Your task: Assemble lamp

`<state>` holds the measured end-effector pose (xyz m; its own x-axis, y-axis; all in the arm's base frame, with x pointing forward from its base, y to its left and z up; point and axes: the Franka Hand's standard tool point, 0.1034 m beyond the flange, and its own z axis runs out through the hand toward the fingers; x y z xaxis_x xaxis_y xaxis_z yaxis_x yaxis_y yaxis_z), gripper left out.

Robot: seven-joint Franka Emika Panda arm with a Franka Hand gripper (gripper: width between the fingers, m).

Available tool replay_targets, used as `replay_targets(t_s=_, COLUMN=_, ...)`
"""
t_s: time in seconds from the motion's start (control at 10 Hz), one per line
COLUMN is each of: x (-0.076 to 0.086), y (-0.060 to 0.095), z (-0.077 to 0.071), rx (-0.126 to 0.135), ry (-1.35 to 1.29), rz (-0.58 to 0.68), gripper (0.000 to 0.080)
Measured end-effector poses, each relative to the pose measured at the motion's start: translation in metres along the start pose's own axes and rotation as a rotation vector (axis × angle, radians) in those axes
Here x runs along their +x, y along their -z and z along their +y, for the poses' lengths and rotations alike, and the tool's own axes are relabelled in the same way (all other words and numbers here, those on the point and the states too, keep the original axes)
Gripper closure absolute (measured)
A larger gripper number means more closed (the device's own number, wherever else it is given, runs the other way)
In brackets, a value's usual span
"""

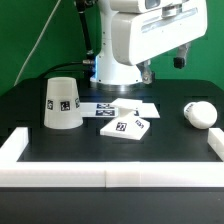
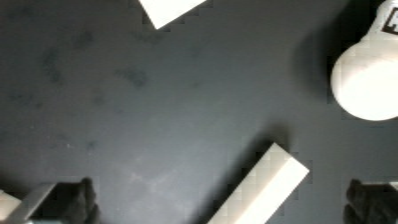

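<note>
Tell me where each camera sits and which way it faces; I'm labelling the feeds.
Exterior view: off the arm, slightly above the table, facing the arm across shade, base and bulb.
Wrist view: on the wrist, looking down at the table; of the robot only the open tool shows.
Both show the bulb and table.

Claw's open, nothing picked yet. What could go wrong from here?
1. The bulb lies loose on its side on the table. Its round head could roll away if the claw pinches it off-centre.
2. The base lies flat, close against the marker board. A low grasp might catch the board's edge or scrape the table.
3. The shade stands free at the exterior view's left; a wide arm sweep could tip it.
</note>
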<state>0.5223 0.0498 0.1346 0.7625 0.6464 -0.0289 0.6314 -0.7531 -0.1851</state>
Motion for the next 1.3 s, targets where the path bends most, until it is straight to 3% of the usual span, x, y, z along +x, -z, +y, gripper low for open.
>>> replay_targets(t_s=0.6, x=-0.005, y=-0.003, z=0.002, rx=0.002, ry=-0.006, rz=-0.004, gripper=0.01)
replay_targets(t_s=0.9, x=-0.071, y=-0.025, z=0.016, rx=-0.04, ry=-0.081, rz=0.011, gripper=0.01)
replay_targets(t_s=1.1, x=-0.087, y=-0.032, z=0.023, rx=-0.034, ry=-0.078, rz=0.003, gripper=0.01)
replay_targets(t_s=1.3, x=-0.084, y=-0.032, z=0.02, rx=-0.034, ry=-0.175, rz=0.005, gripper=0.01)
